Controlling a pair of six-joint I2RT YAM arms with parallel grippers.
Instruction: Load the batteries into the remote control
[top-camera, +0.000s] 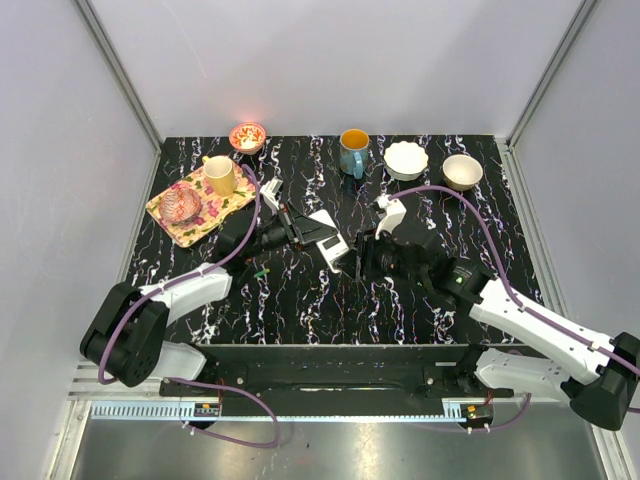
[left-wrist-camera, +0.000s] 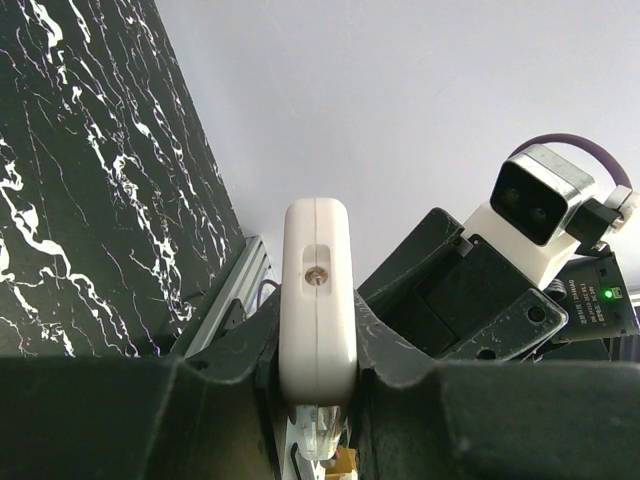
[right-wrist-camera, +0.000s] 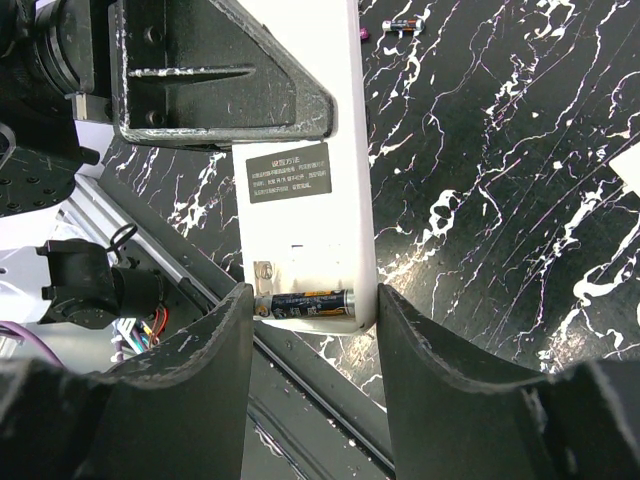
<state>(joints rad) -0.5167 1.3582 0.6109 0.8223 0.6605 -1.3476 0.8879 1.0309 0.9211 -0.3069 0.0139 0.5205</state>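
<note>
The left tool (left-wrist-camera: 318, 360) is closed tight on the remote control (left-wrist-camera: 317, 290) and holds it above the bench (right-wrist-camera: 500, 200), white back turned to the right tool (right-wrist-camera: 314, 320). One battery (right-wrist-camera: 308, 303) lies across the open compartment (right-wrist-camera: 300, 278), just between that tool's fingers (right-wrist-camera: 200, 380). The fingers stand half apart at both sides of the remote's end, and I cannot tell if they press it. A second battery (right-wrist-camera: 405, 24) lies on the bench, well beyond that tool.

Table (top-camera: 320, 310): black, white marble veining. Remote control (right-wrist-camera: 340, 60): plain white back; dark grey label (right-wrist-camera: 289, 172), white print. Seated battery (right-wrist-camera: 305, 303): black, gold band. Loose battery (right-wrist-camera: 405, 24): dark, reddish end. Tray (top-camera: 205, 225): yellow, pink floral. Yellow mug (top-camera: 220, 176). Blue mug (top-camera: 353, 152), orange inside. Scalloped bowl (top-camera: 406, 160): white. Round bowl (top-camera: 462, 171): white, tan inside. Cable (top-camera: 452, 191): purple.
</note>
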